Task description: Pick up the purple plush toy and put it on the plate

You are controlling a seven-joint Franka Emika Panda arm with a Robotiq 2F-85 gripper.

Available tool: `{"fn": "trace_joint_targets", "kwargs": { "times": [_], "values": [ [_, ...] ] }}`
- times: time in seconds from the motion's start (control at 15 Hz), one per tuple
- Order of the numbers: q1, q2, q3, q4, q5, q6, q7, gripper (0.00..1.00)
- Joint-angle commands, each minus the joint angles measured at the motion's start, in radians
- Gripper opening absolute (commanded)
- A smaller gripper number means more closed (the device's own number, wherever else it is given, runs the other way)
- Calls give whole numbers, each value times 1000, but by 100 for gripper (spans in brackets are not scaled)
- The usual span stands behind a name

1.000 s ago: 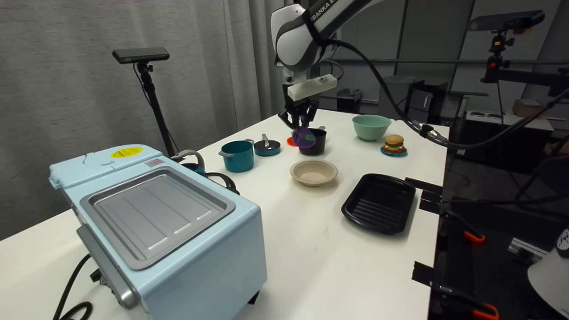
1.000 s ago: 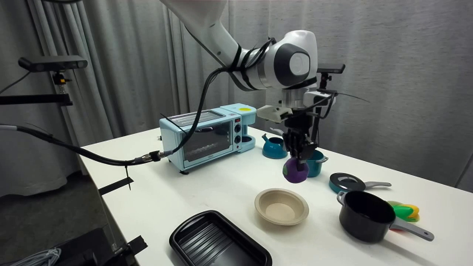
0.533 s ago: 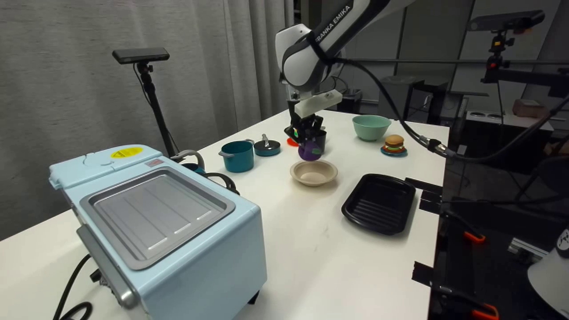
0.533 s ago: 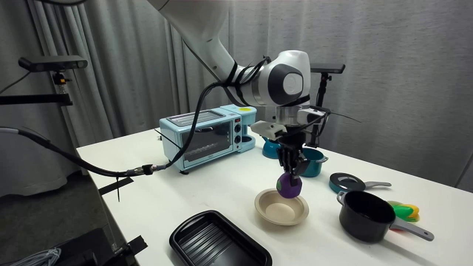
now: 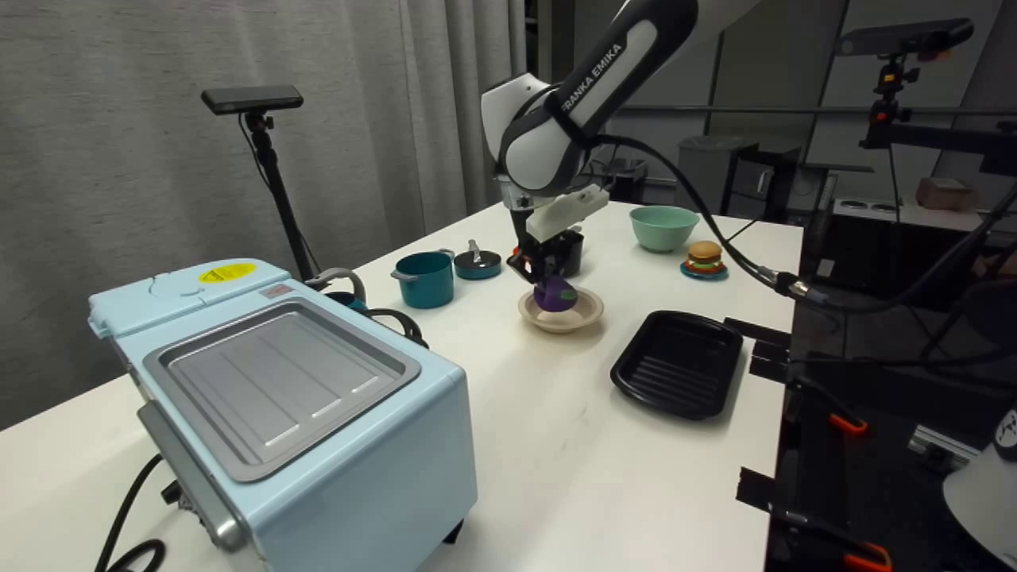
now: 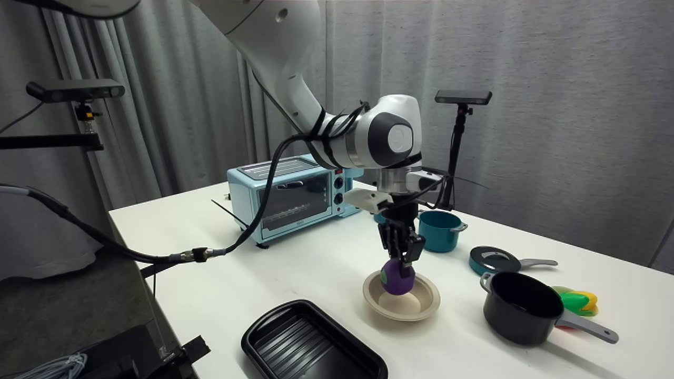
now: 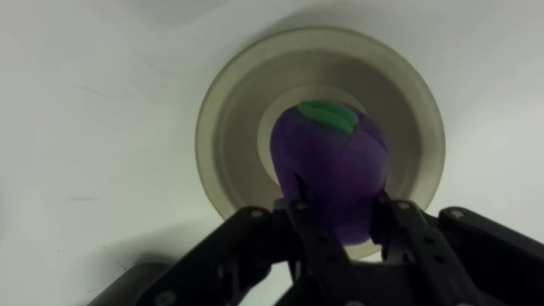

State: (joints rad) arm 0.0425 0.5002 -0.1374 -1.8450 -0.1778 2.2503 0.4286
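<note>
The purple plush toy [image 5: 554, 295] has a green patch and is held in my gripper [image 6: 404, 269]. It sits over the beige plate [image 6: 403, 308] in both exterior views. In the wrist view, the toy [image 7: 331, 157] covers the middle of the plate [image 7: 207, 140], with the rim showing round it. My gripper's two fingers [image 7: 340, 193] press on both sides of the toy. In an exterior view, the toy's lower part overlaps the inside of the plate [image 5: 584, 318]. I cannot tell whether its underside touches the plate's floor.
A black ridged tray [image 6: 316, 345] lies near the plate. A black pot [image 6: 521, 313] with a grey handle, a teal pot [image 6: 438, 231] and a lidded pan [image 6: 495, 259] stand around. A blue toaster oven [image 5: 381, 445], green bowl [image 5: 664, 229] and burger toy [image 5: 705, 256] are farther off.
My gripper has come down with the purple toy in it and moved over the plate, from higher up and beside it. The plate and other objects have not moved.
</note>
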Motion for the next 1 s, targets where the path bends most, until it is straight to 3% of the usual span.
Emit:
{"fn": "trace_joint_targets", "kwargs": {
  "times": [0.0, 0.33, 0.93],
  "values": [
    [20, 5, -14, -8, -26, 25, 19, 63],
    [28, 4, -12, -10, -24, 35, 24, 99],
    [26, 10, -2, 2, -3, 11, 14, 100]
  ]
}}
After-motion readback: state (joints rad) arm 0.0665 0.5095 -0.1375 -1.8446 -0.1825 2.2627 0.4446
